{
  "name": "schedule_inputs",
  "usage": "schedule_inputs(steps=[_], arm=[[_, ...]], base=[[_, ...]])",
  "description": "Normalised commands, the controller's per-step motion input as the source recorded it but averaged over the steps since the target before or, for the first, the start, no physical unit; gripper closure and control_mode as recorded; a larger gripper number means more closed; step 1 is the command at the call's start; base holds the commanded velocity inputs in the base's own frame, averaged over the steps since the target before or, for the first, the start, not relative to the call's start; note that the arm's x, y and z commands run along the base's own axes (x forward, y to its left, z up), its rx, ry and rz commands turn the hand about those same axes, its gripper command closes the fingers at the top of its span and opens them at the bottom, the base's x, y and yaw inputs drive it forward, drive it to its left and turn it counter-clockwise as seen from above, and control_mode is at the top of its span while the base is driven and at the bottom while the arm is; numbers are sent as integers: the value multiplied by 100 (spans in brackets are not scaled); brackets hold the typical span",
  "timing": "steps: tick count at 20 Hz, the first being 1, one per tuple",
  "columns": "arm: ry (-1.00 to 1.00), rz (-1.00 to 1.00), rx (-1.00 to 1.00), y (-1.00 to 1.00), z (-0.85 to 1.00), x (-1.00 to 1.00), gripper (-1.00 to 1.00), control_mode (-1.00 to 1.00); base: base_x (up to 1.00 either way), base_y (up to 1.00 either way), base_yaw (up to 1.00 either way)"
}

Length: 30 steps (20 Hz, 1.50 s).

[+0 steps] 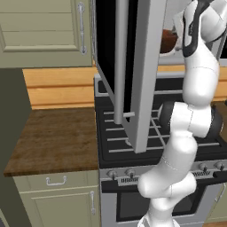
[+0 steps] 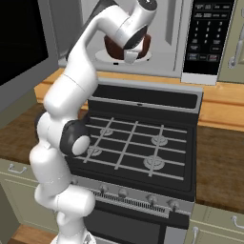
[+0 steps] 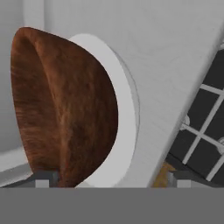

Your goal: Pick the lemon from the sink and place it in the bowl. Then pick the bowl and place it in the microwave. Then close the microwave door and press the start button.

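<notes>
The reddish-brown bowl [image 2: 144, 44] rests on the white turntable [image 2: 102, 56] inside the open microwave [image 2: 167, 28], above the stove. My gripper [image 2: 129, 56] reaches into the cavity right at the bowl. Seen from the hand, the bowl [image 3: 65, 109] looms close and tilted against the turntable [image 3: 124, 122]. My gripper [image 3: 113, 179] is open, its fingertips [image 3: 43, 178] spread wide, one by the bowl's edge and the other well clear of it. The microwave door [image 1: 144, 66] swings out over the stove. The bowl [image 1: 167, 41] peeks past the door. The lemon and the sink are out of view.
The microwave's dark control panel [image 2: 207, 38] sits right of the cavity. Below is the black stove [image 2: 133, 147] with grey grates and front knobs. A wooden counter [image 1: 53, 137] lies left of it, with beige cabinets [image 1: 40, 31] above. The open door blocks space left of the arm.
</notes>
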Motion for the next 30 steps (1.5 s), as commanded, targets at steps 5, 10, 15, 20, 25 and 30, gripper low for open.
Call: schedule_inputs(steps=[5,10,15,20,25,30], arm=[[-12,0,0,0,-28,-97,-100,-100],[-12,0,-2,0,-62,-100,-100,-100],[-3,3,-15,0,-95,-78,-100,-100],[9,4,-38,3,-100,-10,-100,-100],[3,0,-60,15,-100,-1,-100,-100],[2,0,-57,11,-70,0,-100,-100]], base=[[0,0,0],[0,0,0],[0,0,0],[0,0,0],[0,0,0],[0,0,0]])
